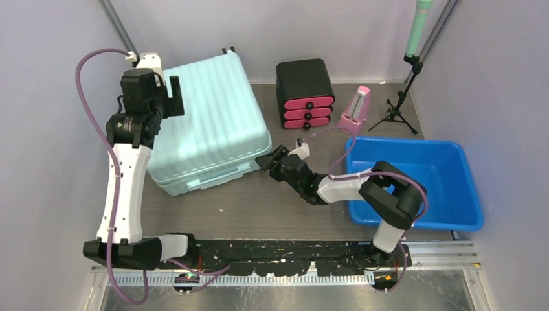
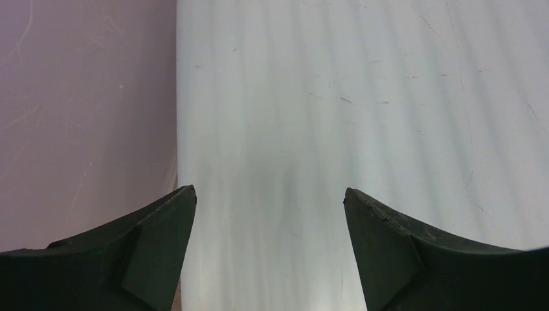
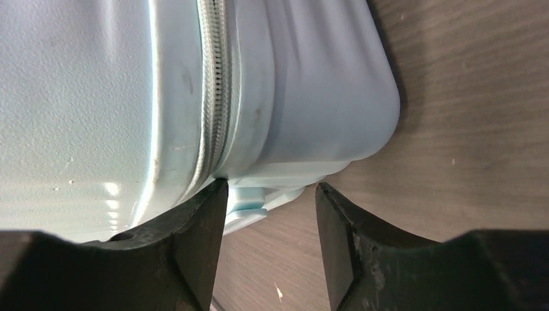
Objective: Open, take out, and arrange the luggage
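Mint-green luggage (image 1: 210, 123) is laid shut on the table (image 1: 272, 207), opening judged barely begun: left gripper (image 2: 268, 246) is held spread, empty, above its left edge, right gripper (image 3: 270, 227) parted, empty, at its corner zip (image 3: 210, 84), whose puller must be found.

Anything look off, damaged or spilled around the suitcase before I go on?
Only small things: the pale mint-green ribbed hard-shell suitcase lies closed, skewed on the wood-grain table, and its shell carries fine scratches. Nothing spilled.
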You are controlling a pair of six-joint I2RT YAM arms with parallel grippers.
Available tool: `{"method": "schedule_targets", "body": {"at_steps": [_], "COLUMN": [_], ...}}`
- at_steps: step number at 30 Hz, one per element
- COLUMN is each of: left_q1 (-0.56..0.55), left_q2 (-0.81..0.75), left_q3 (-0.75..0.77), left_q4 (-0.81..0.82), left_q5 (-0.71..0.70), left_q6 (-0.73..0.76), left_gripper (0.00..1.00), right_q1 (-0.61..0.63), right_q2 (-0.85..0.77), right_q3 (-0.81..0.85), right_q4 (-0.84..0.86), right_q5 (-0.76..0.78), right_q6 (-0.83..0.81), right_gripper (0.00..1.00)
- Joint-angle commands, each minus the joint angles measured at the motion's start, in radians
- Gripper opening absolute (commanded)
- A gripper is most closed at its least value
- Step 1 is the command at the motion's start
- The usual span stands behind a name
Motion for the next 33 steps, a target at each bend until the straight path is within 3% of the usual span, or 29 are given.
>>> {"method": "schedule_targets", "body": {"at_steps": [1, 5, 12, 16, 22, 27, 33], "left_q1": [0.011, 0.011, 0.011, 0.013, 0.016, 0.017, 0.018], "left_q2": [-0.064, -0.113, -0.133, -0.116, -0.024, 0.012, -0.012], "left_q3": [0.005, -0.037, -0.098, -0.078, 0.05, 0.058, 0.026], "left_q4": [-0.032, -0.005, -0.002, 0.017, -0.012, 0.024, 0.026], "left_q5": [0.019, 0.154, 0.115, 0.037, 0.072, 0.217, 0.191], "left_q6": [-0.098, -0.144, -0.154, -0.092, -0.061, -0.113, -0.097], "left_gripper": [0.85, 0.83, 0.83, 0.84, 0.85, 0.84, 0.86], "right_q1": [-0.109, -0.167, -0.219, -0.156, 0.021, 0.113, 0.168], "right_q2": [0.066, 0.082, 0.046, -0.008, -0.031, 0.053, 0.184], "right_q3": [0.077, 0.121, 0.174, 0.15, 0.134, 0.225, 0.377], "right_q4": [0.121, 0.051, -0.038, -0.091, -0.152, -0.167, -0.203], "right_q5": [0.023, -0.005, -0.088, -0.081, 0.161, 0.226, 0.278], "right_q6": [-0.034, -0.102, -0.12, 0.007, 0.166, 0.211, 0.193], "right_gripper": [0.57, 0.55, 0.55, 0.5, 0.53, 0.56, 0.56]}}
